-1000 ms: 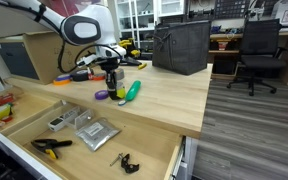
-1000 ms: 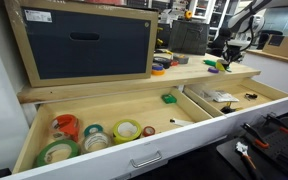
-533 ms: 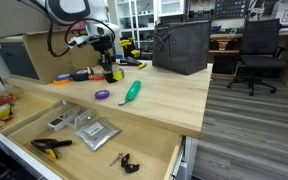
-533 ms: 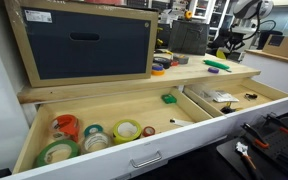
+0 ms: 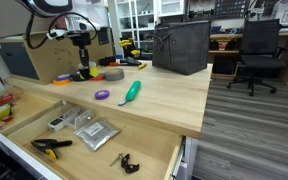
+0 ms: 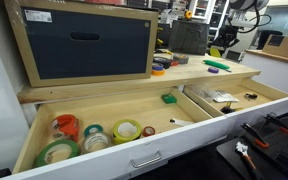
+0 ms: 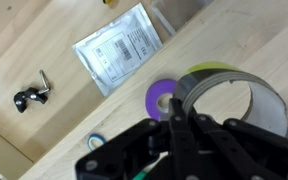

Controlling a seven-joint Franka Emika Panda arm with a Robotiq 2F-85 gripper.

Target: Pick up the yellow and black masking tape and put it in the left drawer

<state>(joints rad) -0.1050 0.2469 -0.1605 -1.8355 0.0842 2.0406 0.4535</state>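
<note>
My gripper (image 5: 82, 60) hangs above the back left of the wooden table top and is shut. A small dark and yellow roll, the yellow and black masking tape (image 5: 82, 70), shows at its fingertips. In the wrist view the tape shows at the shut fingers (image 7: 174, 125); below them lie the purple tape roll (image 7: 164, 100) and a small blue roll (image 7: 229, 100). The left drawer (image 5: 12, 100) is open at the left edge, only partly in view. In an exterior view it (image 6: 174, 140) holds several tape rolls. The gripper (image 6: 222, 45) is far back there.
On the table top lie the purple roll (image 5: 102, 95), a green tool (image 5: 130, 92), the grey roll (image 5: 112, 73) and a flat orange roll (image 5: 62, 79). The wider open drawer (image 5: 169, 150) holds a plastic bag (image 7: 119, 55) and black clips (image 7: 29, 95). A black bag (image 5: 180, 45) stands behind.
My gripper has risen from the table near the purple roll and moved left along the back of the table top, staying shut.
</note>
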